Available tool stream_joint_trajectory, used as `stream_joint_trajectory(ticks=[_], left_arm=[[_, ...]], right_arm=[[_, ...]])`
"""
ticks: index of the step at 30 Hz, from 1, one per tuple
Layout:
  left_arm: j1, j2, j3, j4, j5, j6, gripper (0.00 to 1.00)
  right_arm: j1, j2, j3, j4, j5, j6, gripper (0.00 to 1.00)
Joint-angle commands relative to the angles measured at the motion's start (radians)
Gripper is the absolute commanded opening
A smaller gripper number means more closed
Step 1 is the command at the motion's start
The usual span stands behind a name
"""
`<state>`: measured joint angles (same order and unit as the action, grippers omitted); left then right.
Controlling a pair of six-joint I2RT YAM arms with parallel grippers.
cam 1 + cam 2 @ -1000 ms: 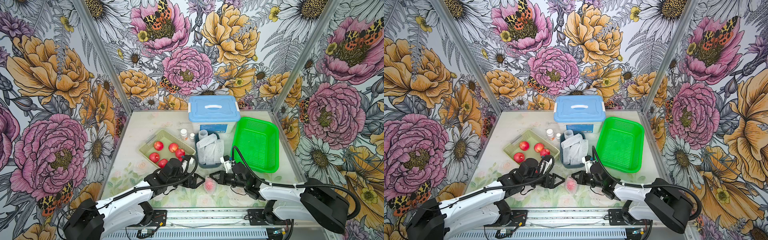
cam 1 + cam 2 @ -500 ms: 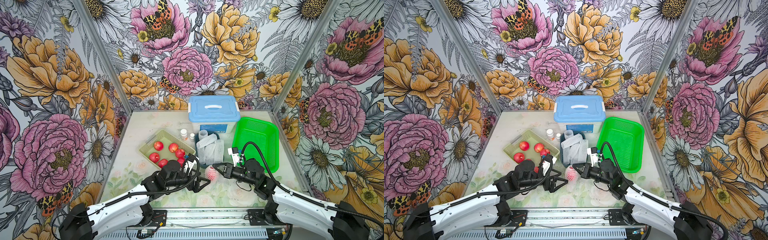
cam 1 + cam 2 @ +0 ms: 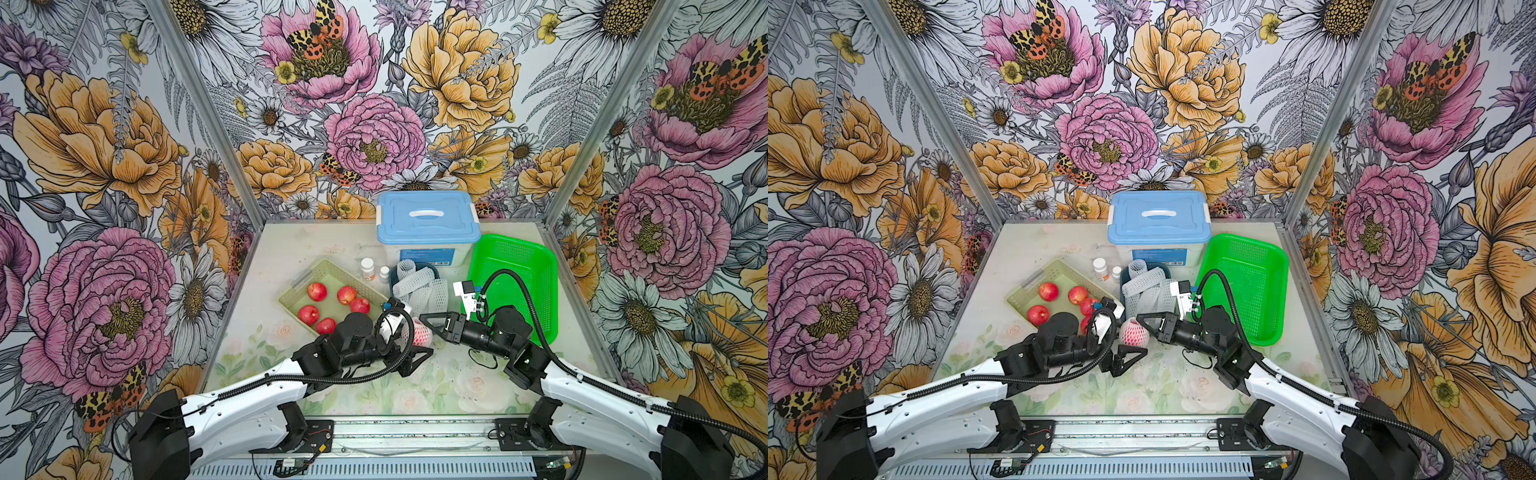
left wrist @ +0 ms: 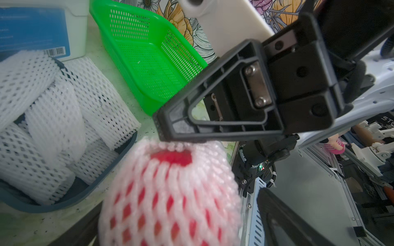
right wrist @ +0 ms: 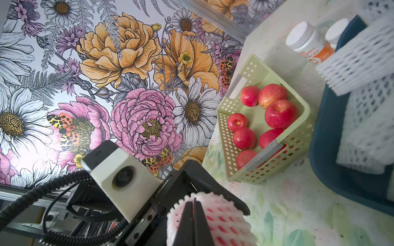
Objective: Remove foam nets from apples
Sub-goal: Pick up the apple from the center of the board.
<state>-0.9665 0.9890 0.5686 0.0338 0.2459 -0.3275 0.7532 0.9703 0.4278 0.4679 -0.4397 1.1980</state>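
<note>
One red apple wrapped in a white foam net (image 3: 419, 335) (image 3: 1133, 332) hangs between the two arms above the front middle of the table. My right gripper (image 3: 423, 319) (image 5: 193, 203) is shut on the frilly rim of that net. The open left gripper (image 3: 413, 345) (image 4: 181, 217) straddles the netted apple (image 4: 170, 202), one finger (image 4: 285, 221) on each side. Several bare apples (image 3: 318, 291) (image 5: 280, 114) lie in a pale green basket (image 3: 301, 279). Loose foam nets (image 3: 419, 286) fill a dark blue bin (image 4: 64, 202).
A bright green lattice basket (image 3: 515, 282) stands right of the bin, just behind my right arm. A blue-lidded box (image 3: 428, 220) is at the back, with two white pill bottles (image 3: 368, 268) in front of it. Flowered walls close in three sides.
The right gripper lifted the netted apple higher above the table. The left gripper followed and now has its open fingers around the apple.
</note>
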Motion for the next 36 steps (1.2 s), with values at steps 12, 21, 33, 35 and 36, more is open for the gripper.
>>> stream_joint_trajectory(ticks=[12, 21, 33, 35, 36], left_arm=[[0.036, 0.009, 0.006, 0.041, 0.067, 0.029, 0.76], [0.060, 0.010, 0.012, 0.032, 0.129, 0.027, 0.49], [0.066, 0.010, 0.035, 0.011, 0.142, 0.033, 0.50], [0.066, 0.010, 0.037, 0.007, 0.142, 0.038, 0.50], [0.066, 0.010, 0.039, 0.004, 0.138, 0.039, 0.50]], right_arm=[[-0.029, -0.022, 0.011, 0.059, -0.023, 0.008, 0.00], [-0.016, -0.046, 0.029, -0.036, -0.049, -0.149, 0.59], [0.121, -0.001, 0.095, -0.180, 0.138, -0.287, 0.68], [0.130, 0.003, 0.097, -0.168, 0.148, -0.286, 0.67], [0.133, 0.007, 0.098, -0.169, 0.148, -0.284, 0.67]])
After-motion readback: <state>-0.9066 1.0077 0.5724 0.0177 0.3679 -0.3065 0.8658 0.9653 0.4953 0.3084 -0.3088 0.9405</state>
